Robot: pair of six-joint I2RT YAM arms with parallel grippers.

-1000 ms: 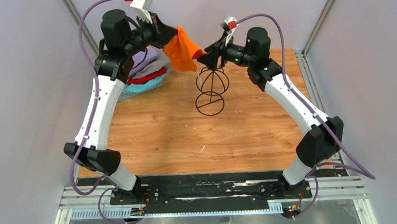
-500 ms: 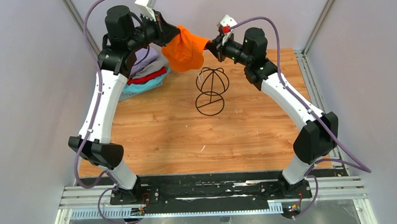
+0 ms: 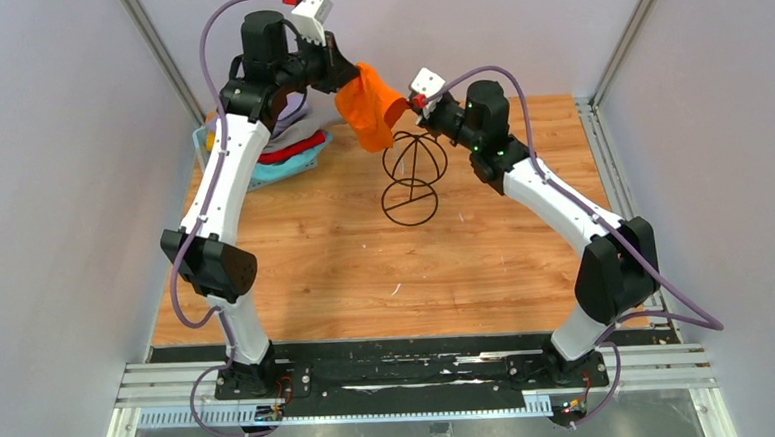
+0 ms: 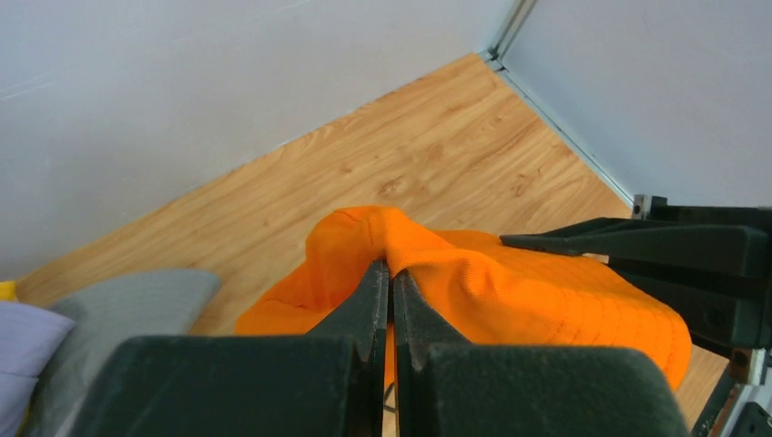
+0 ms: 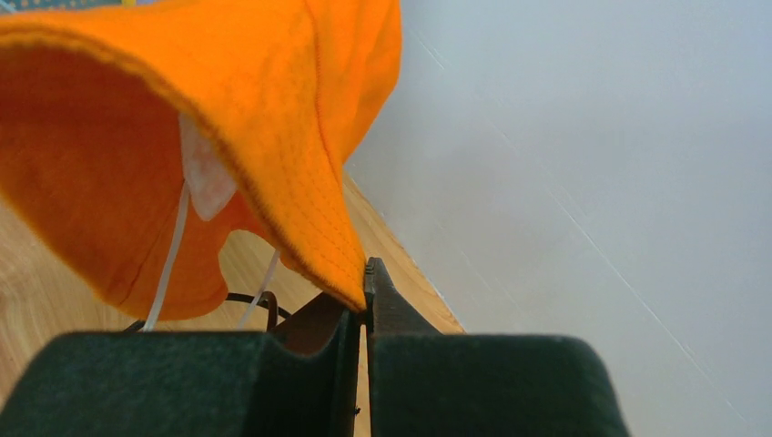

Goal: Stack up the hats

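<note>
Orange hat (image 3: 371, 109) | fold in left gripper (image 4: 391, 270) | brim in right gripper (image 5: 366, 275)

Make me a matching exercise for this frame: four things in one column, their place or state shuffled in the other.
Things:
1. orange hat
2. stand
3. red cloth
4. right gripper

States:
A. upright and bare on the table
B. shut on a brim edge
C. in the heap at far left
D. lifted in the air, pinched at two sides

Pairs: 1-D, 2-A, 3-C, 4-B
</note>
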